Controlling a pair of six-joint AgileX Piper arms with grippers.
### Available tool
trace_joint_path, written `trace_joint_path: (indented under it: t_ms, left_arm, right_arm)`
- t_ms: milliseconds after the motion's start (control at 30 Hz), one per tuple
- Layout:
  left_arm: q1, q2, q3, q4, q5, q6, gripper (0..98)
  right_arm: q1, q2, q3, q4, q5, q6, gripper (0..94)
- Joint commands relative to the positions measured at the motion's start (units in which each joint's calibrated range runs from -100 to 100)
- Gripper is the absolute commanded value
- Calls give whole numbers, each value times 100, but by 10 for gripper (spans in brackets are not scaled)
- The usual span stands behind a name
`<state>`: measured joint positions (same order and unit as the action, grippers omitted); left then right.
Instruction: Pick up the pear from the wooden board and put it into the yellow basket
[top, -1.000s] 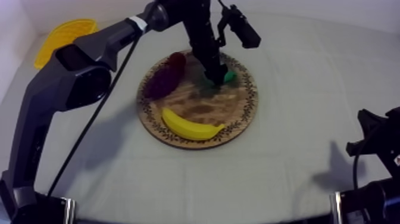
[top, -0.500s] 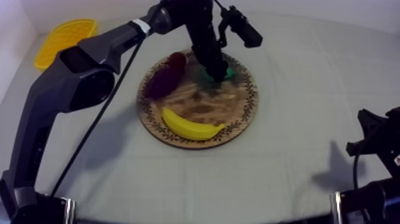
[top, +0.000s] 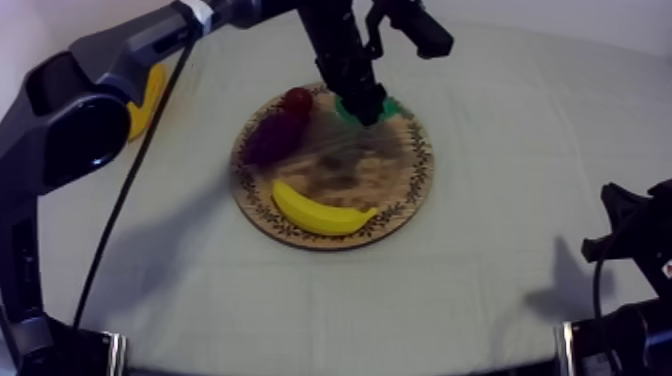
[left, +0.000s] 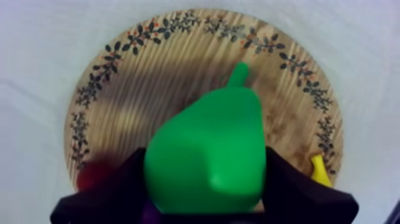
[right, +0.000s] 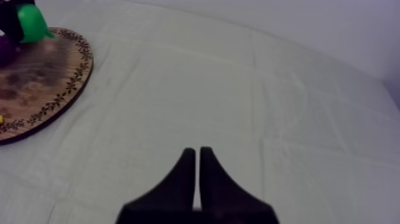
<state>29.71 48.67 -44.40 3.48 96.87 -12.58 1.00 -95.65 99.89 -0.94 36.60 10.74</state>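
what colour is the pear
The pear is bright green, clearest in the left wrist view.

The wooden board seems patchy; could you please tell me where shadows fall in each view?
Top view: a soft dark patch lies on the wooden board between the pear and the banana, a fainter one on the cloth beside it. Left wrist view: a shadow band crosses the board beyond the left pincer, shut on the pear. Right wrist view: even light around the shut right pincer.
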Motion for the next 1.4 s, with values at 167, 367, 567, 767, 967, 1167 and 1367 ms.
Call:
trace_joint_path:
  t_ms: [167,367,567,767,967,1167,1367]
  left_arm:
    - [54,-1436,624,-124,52,107,454]
    - [-224,-1951,1194,-168,20,122,469]
    - [-859,-2208,1782,-261,-48,65,478]
    - [-1704,-2342,2226,-363,-103,-39,479]
    - [-2512,-2502,2509,-446,-129,-113,476]
    - [-3113,-2697,2592,-500,-110,-151,474]
    - [-3450,-2458,2447,-479,-125,-134,489]
  right_arm:
    - [0,-2,0,-1,1,-2,4]
    - [0,-2,0,-1,1,-2,4]
    - [0,-2,0,-1,1,-2,4]
    - [0,-2,0,-1,1,-2,4]
    - [0,-2,0,-1,1,-2,4]
    - [0,-2,0,-1,1,-2,4]
    - [0,-2,0,-1,1,-2,4]
